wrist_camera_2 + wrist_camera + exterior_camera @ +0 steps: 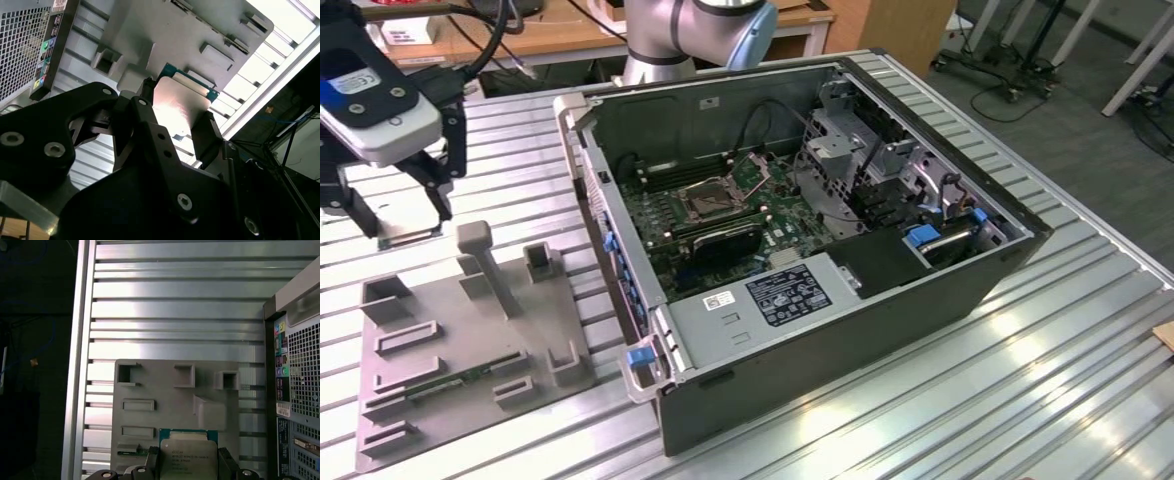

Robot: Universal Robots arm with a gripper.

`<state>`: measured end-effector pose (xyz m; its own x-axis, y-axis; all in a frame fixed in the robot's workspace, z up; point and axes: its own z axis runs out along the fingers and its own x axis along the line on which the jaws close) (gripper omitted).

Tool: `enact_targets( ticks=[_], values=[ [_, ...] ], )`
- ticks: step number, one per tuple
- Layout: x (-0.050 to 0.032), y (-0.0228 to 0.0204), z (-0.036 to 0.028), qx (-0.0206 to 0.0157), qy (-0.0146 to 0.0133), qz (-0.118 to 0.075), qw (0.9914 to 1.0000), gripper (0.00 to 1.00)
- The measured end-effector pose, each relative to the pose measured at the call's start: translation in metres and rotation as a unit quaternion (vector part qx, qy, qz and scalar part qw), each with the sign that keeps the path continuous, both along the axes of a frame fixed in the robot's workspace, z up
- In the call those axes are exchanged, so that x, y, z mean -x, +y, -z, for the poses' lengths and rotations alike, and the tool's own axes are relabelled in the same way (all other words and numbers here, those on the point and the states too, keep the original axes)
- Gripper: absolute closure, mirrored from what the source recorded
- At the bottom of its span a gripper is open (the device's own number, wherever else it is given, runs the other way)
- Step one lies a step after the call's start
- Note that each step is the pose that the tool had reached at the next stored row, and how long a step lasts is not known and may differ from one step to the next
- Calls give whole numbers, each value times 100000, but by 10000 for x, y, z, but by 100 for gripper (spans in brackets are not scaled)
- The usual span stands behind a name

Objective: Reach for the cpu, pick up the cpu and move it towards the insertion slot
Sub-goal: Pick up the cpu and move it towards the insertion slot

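Closest in, the gripper [176, 116] has its black fingers [144, 112] pressed against two opposite edges of the cpu [184, 97]. The chip sits flat between them, its pale metal face showing in both wrist views. Directly beneath the gripper lies the grey fixture tray [165, 385], and the chip looks raised clear of it. The insertion slot [711, 199] is well apart from the gripper, inside the open computer case [854, 310] toward the exterior view's right. The carry, I judge, wants the chip held level, lifted above the case wall, and brought squarely over the socket without the pinch slipping.
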<state>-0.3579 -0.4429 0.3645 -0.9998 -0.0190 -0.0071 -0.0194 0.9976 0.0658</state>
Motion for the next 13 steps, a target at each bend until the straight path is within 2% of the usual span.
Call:
enact_targets(
  ticks=[13],
  values=[
    [-328, 0, 0, -2, 0, -1, 100000, 46]
  ],
)
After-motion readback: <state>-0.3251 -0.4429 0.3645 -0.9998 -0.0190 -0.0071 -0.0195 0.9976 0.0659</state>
